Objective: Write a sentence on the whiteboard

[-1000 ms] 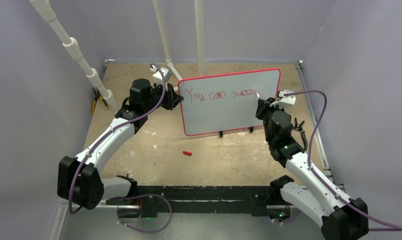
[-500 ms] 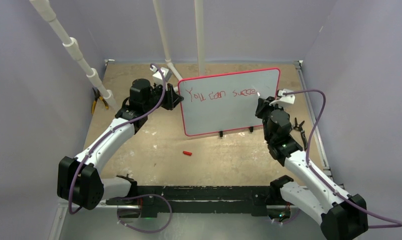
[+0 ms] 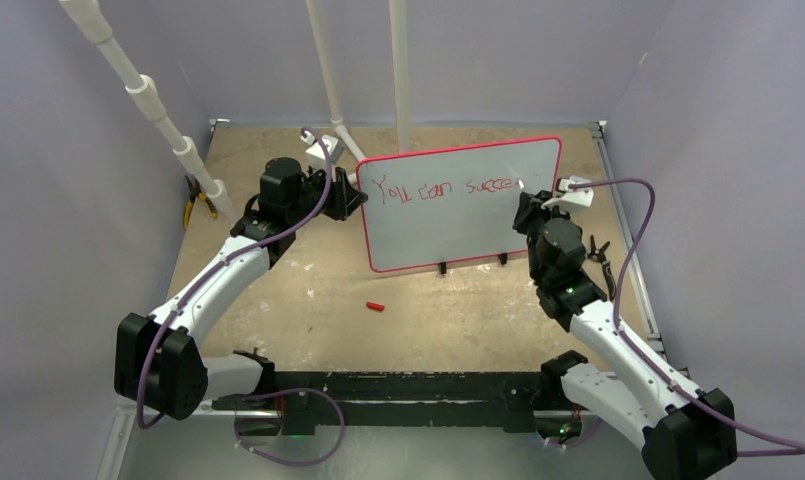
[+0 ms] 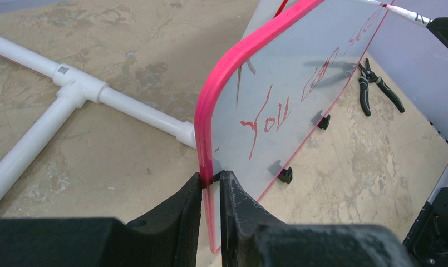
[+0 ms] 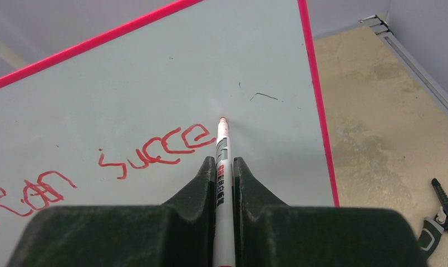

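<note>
Right end effector (image 5: pixel 224 162) grips marker (image 5: pixel 222 139), plain from wrist; left end effector (image 4: pixel 211 179) clamps whiteboard (image 4: pixel 288 72).

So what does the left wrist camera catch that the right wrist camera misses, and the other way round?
Only the left wrist view shows the left pincer clamped on the whiteboard's pink edge, the board's black feet and the white pipes. Only the right wrist view shows the right pincer shut on the marker up close, its red tip just past the last letter of the sentence. Both show the board's face, the red writing and the pliers.
</note>
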`<state>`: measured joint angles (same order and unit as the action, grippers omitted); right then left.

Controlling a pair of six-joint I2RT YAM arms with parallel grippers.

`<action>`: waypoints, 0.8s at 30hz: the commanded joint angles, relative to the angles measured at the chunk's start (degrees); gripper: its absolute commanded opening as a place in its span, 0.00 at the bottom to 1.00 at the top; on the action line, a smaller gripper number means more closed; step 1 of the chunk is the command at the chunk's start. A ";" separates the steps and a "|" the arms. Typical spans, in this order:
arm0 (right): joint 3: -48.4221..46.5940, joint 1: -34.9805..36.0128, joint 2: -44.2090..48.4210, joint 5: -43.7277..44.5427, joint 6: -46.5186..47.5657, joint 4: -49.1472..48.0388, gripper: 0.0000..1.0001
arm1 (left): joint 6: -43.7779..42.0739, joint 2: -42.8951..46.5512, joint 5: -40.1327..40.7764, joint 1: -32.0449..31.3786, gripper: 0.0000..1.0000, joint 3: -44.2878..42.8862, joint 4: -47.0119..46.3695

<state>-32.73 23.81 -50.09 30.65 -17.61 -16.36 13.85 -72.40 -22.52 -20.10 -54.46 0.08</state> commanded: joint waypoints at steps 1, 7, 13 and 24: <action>-2.21 -0.26 1.10 -1.66 1.99 -4.11 0.00 | -1.24 1.56 -0.68 -0.73 0.16 0.31 -1.57; -2.31 -0.27 -0.17 -4.56 1.68 -2.63 0.00 | -1.23 1.64 -0.68 -0.82 0.16 0.28 -1.57; -1.40 -0.26 0.74 -4.67 -0.47 0.51 0.00 | -1.23 1.65 -0.70 -0.90 0.16 0.18 -1.57; -0.46 -0.26 0.32 -2.01 -3.21 4.03 0.00 | -1.23 1.87 -0.66 -1.08 0.16 0.18 -1.49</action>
<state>-32.75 23.70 -49.58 27.40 -19.57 -13.43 13.82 -72.40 -22.13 -20.34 -54.46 0.08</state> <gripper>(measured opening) 0.115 0.161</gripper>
